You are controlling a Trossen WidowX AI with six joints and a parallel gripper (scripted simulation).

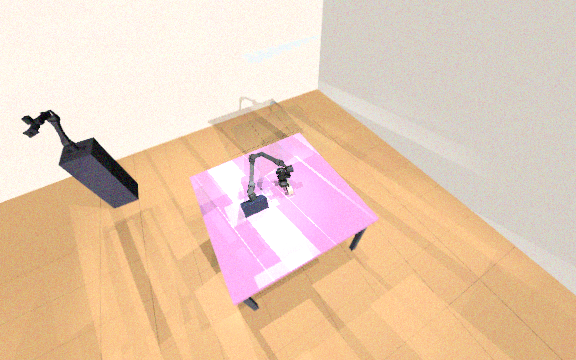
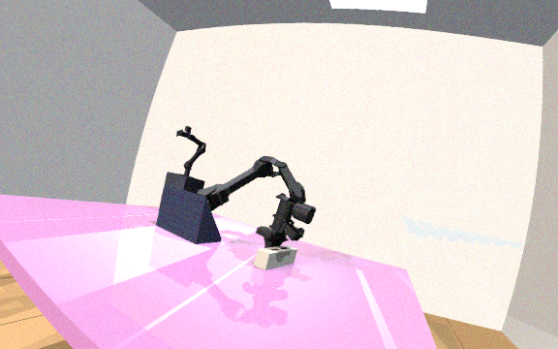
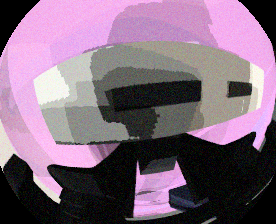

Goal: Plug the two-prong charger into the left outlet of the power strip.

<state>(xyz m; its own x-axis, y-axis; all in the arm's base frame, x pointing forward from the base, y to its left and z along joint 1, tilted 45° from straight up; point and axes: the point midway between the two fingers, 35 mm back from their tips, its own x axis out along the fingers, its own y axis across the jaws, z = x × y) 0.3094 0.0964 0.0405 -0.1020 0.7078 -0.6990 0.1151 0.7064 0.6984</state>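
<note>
The power strip [image 1: 290, 191] [image 2: 275, 261] [image 3: 216, 60] is a short pale block lying on the pink table. In the wrist view its top shows a long dark recess [image 3: 156, 95] and a smaller dark one [image 3: 239, 89] to its right; a shadow covers part of the top. My gripper [image 1: 285, 184] [image 2: 274, 243] [image 3: 152, 134] points down close by the strip's long edge and is shut on the charger [image 3: 158, 166], a dark grey block showing between the black fingers. The prongs are hidden, and whether they touch an outlet cannot be told.
The pink table [image 1: 335, 210] [image 2: 337, 315] carries the arm's dark blue base block [image 1: 255, 206] [image 2: 182, 213] [image 3: 188, 197]. Another dark arm stands on a tall dark pedestal [image 1: 99, 172] away from the table. Shadows and bright bands cross the table top.
</note>
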